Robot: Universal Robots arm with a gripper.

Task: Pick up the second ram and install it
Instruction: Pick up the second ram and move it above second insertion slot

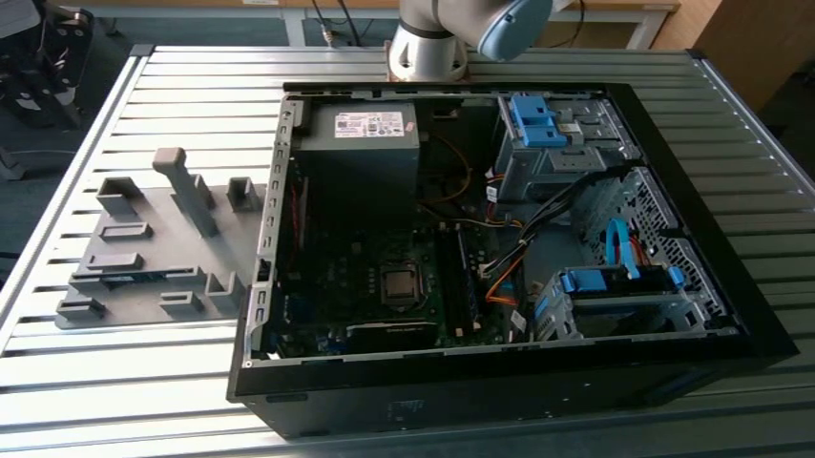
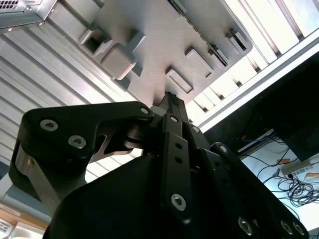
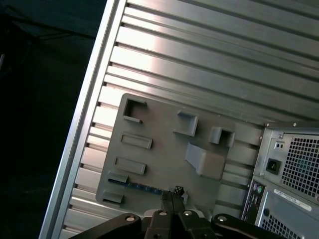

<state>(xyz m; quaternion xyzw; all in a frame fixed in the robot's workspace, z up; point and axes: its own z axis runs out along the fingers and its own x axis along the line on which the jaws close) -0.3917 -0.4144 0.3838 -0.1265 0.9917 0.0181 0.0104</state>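
The ram [image 3: 142, 187], a thin dark strip with blue-green board showing, sits in a slot along one edge of the grey holder [image 3: 164, 149]. The gripper [image 3: 172, 193] hangs over the holder, near the ram, its fingers clenched together on nothing.

second ram [image 3: 142, 187], thin dark blue-green stick, seemingly on edge, lying in grey holder [image 3: 164, 149]

The arm [image 1: 427, 48] is a silver-grey tube with a pale blue joint cap [image 1: 516, 24]. The pincer [image 2: 170, 99] is matte black, its angular links studded with silver hex-socket screws [image 2: 178, 201].
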